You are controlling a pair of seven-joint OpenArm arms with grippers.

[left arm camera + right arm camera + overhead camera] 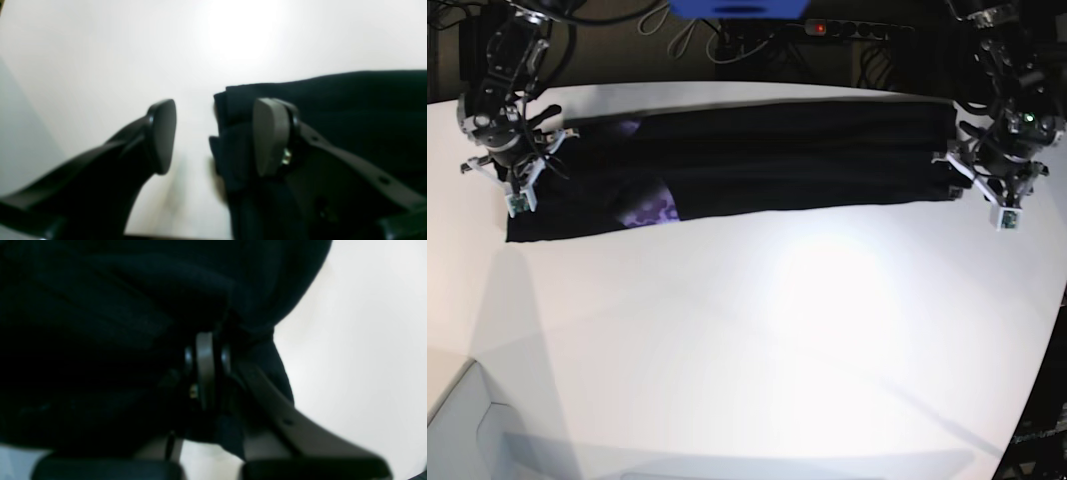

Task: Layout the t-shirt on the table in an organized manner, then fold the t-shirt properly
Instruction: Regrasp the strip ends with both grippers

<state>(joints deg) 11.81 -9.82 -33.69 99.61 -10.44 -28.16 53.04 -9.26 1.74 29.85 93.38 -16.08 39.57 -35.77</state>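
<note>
T-shirt [767,160] stretched as a long black band along the far edge of the table [757,330], purple patch showing near its left-view end. Left gripper [213,136] spread apart, nothing between the pads, one pad over the cloth's end, the other over bare tabletop. Right gripper [206,370] pinched tight on bunched black fabric.
</note>
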